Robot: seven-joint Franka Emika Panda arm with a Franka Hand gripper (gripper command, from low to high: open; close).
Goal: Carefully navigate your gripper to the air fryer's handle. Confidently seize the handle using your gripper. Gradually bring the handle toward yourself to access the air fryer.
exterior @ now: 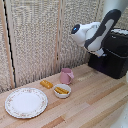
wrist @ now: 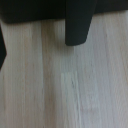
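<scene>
Nearest you in the exterior view, a floral-rimmed plate (exterior: 26,102) lies on the wooden table (exterior: 90,107). Just past it you have a small white bowl (exterior: 62,91) holding yellow food, an orange piece (exterior: 46,84) lying loose on the wood toward the exterior view's left, and a pink mug (exterior: 66,76) behind the bowl. Farther back, at the exterior view's right, you see the air fryer (exterior: 116,59) standing on the table, with the white-and-grey arm (exterior: 95,34) reaching down in front of it. Your wrist view shows the handle (wrist: 79,22) jutting out over pale wood. You cannot tell whether the gripper's fingers are apart or together; neither view shows them.
</scene>
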